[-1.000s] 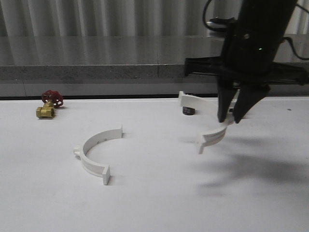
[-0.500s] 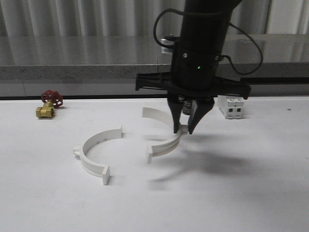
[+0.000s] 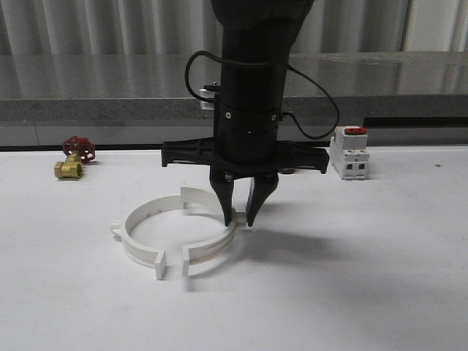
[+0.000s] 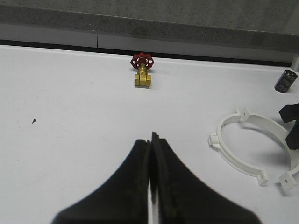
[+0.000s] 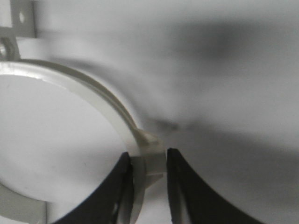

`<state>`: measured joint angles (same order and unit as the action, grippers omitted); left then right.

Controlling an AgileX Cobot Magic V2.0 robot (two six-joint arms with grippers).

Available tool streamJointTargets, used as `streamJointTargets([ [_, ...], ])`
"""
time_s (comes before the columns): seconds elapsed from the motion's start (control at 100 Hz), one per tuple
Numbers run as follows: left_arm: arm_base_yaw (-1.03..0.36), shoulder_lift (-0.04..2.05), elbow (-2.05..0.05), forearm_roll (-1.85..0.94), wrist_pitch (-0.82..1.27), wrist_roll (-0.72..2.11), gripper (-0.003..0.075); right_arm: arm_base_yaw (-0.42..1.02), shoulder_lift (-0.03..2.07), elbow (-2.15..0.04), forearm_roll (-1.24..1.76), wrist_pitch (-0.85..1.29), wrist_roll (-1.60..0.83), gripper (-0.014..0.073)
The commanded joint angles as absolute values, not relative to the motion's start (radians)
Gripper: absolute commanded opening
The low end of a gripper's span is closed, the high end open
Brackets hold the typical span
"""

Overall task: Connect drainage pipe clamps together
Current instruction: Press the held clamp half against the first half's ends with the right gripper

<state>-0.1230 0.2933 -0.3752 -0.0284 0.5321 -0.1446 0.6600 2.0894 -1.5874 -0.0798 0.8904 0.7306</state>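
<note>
Nearly closed into a ring, the two drainage pipe clamps sit mid-tabletop [image 3: 380, 292] in my front view: the left clamp half [image 3: 142, 227] lies flat, and the right clamp half [image 3: 212, 245] faces it, their flat end tabs close together at the far side and at the near side, with a narrow gap showing between the near tabs. From here I cannot tell whether the far tabs touch.

Open white surface spreads in front of the ring and to its right. A brass valve with a red handwheel [image 3: 73, 159] stands well apart at the far left, near the grey ledge [image 3: 110, 110] that bounds the tabletop's back edge. A white breaker with a red top [image 3: 349, 152] stands at the far right, clear of the ring. My left wrist view also picks up a small dark cylinder [image 4: 285, 80] near the back edge.

My right hand [image 3: 239, 221] points straight down over the right clamp half, its fingers pinched on the band at the small outer lug; the right wrist view shows both fingertips [image 5: 124, 186] pressed against the white plastic. My left hand [image 4: 152, 186] hovers over bare tabletop, its fingers together and holding nothing, well apart from the ring.
</note>
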Motion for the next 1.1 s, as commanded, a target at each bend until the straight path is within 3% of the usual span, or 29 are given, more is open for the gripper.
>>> streamJointTargets([
  [0.0,-0.123,0.299,-0.404,-0.032,0.458,-0.143,-0.0020,0.658,2.035,-1.620,-0.108,0.886,0.742,-0.0055],
  [1.09,-0.123,0.299,-0.404,-0.032,0.458,-0.143,-0.0020,0.659,2.074,-1.624,-0.117,0.829,0.855,-0.0055],
])
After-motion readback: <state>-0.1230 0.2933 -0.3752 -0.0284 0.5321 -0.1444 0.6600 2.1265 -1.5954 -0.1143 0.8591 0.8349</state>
